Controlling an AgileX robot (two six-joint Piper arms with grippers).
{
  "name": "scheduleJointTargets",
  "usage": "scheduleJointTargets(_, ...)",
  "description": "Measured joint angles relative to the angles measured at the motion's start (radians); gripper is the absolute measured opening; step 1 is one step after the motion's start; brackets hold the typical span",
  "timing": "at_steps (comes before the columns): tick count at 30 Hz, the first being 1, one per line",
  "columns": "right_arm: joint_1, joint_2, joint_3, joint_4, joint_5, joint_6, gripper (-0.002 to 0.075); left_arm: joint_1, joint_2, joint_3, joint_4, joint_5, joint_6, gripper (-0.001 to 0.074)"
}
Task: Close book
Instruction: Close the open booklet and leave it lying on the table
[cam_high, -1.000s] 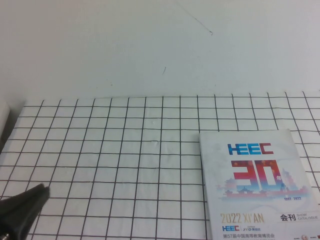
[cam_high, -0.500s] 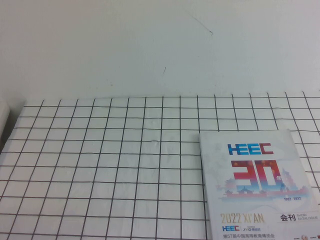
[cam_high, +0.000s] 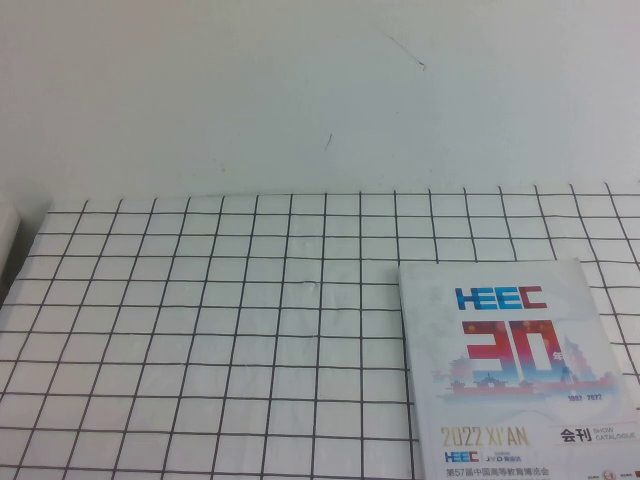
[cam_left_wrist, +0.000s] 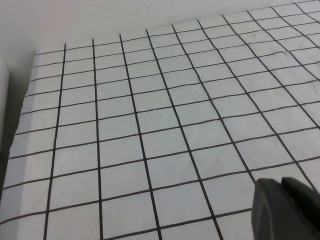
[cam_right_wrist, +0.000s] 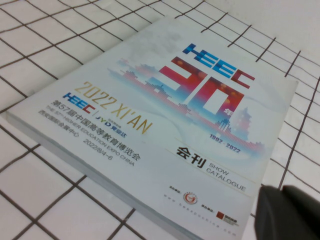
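Wall: plain white wall (cam_high: 300, 90), matt, filling the far side behind the table.
Marks on wall: a thin dark scratch (cam_high: 405, 52) towards the upper right, and a small dark fleck (cam_high: 328, 141) lower down near the middle.
Table cover: white cloth (cam_high: 200, 330) ruled with a black grid, slightly creased, meeting the wall along a straight edge.
Left border: a pale slab (cam_left_wrist: 4, 100) stands just beside the cloth's edge, possibly a panel or box side; a grey shadow lies between them.
Light: soft and even, with no hard shadows on the cloth.
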Motion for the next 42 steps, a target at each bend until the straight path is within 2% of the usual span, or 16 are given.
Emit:
scheduleJointTargets(25, 0.000, -0.020, 0.001, -0.046, -0.004, 0.000, -0.0003, 0.000, 0.000, 0.000, 0.000, 0.000, -0.002, -0.0004)
scheduleJointTargets(33, -0.002, -0.020, 0.009, -0.008, -0.132, 0.000, -0.0003, 0.000, 0.000, 0.000, 0.000, 0.000, -0.002, -0.0004)
scheduleJointTargets(36, -0.065, -0.035, 0.009, 0.034, -0.155, 0.000, -0.0003, 0.000, 0.000, 0.000, 0.000, 0.000, -0.002, -0.0004)
scheduleJointTargets(42, -0.312, -0.081, 0.009, 0.123, -0.053, 0.000, -0.0003, 0.000, -0.002, 0.000, 0.002, 0.000, -0.002, -0.0004)
